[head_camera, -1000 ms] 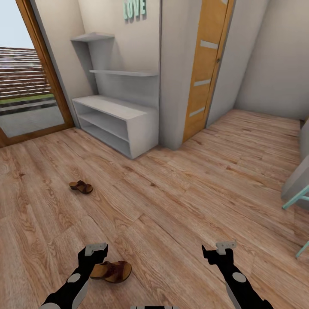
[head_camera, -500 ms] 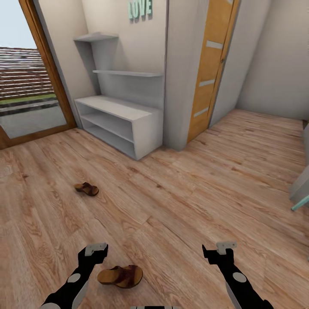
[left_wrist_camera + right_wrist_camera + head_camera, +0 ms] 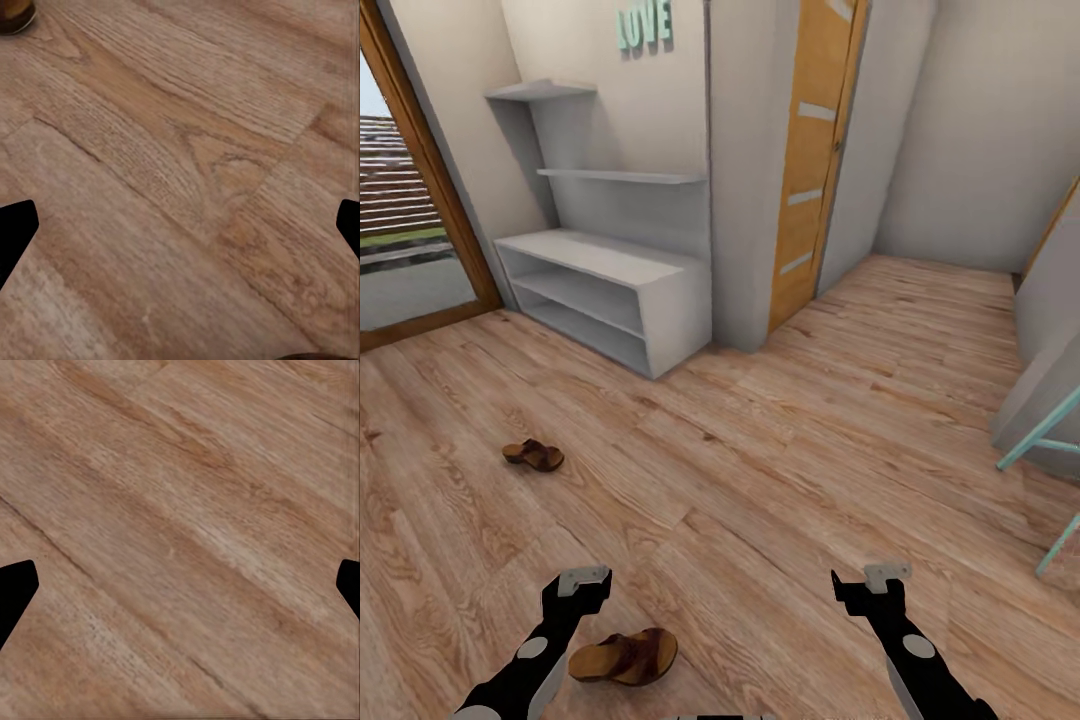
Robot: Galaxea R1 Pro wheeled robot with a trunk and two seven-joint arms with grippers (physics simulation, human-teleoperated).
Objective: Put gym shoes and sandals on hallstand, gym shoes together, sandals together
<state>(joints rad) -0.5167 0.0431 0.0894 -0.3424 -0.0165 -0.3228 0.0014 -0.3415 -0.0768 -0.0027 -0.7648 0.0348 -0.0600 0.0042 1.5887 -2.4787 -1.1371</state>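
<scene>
Two sandals on the floor (image 3: 760, 480): one (image 3: 625, 657) just beside the left gripper (image 3: 582, 583), the other (image 3: 533, 455) farther off, between it and the rack (image 3: 660, 300) by the wall. Rack shelves bare. Right gripper (image 3: 878, 580) over bare planks. Both grippers' fingers spread, holding nothing.

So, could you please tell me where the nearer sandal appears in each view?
Head view: nearer sandal lies on the floor at the bottom, beside the left end effector.
Left wrist view: a brown edge in a corner, possibly a sandal; cannot tell which.
Right wrist view: floor planks.
Shared landmark: the wood-plank floor.
</scene>
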